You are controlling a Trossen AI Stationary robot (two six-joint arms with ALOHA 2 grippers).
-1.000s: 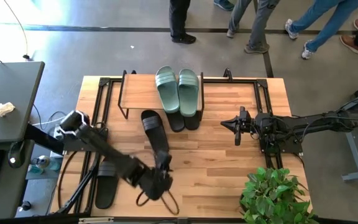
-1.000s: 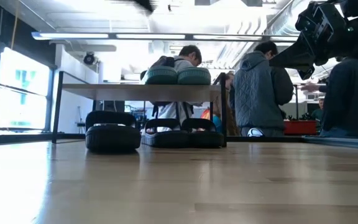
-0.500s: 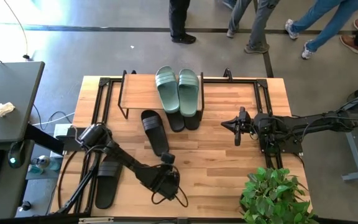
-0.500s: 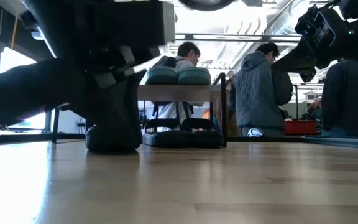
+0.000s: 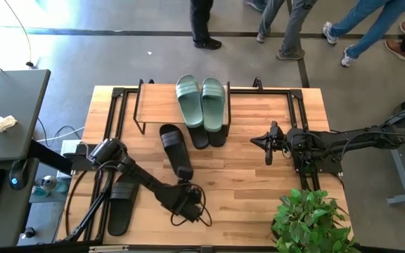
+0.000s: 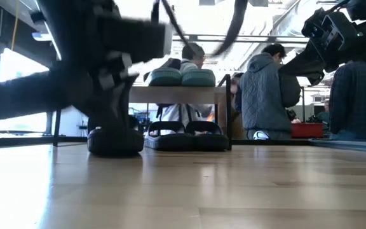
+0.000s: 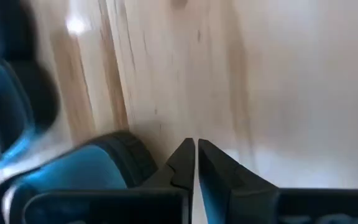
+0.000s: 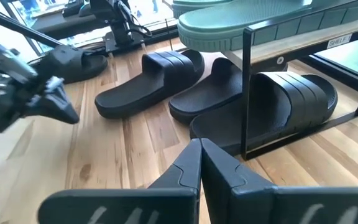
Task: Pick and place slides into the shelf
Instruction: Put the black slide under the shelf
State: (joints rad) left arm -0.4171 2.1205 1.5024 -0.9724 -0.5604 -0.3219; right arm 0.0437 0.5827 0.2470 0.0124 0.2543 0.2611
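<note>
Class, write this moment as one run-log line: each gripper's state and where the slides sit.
left gripper: shut, empty, above table | right gripper: shut, waiting | green slides: on shelf | black slide: on table, loose

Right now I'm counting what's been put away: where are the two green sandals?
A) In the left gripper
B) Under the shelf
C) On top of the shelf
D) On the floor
C: the green sandals lie side by side on the shelf plank, with black sandals underneath.
</note>
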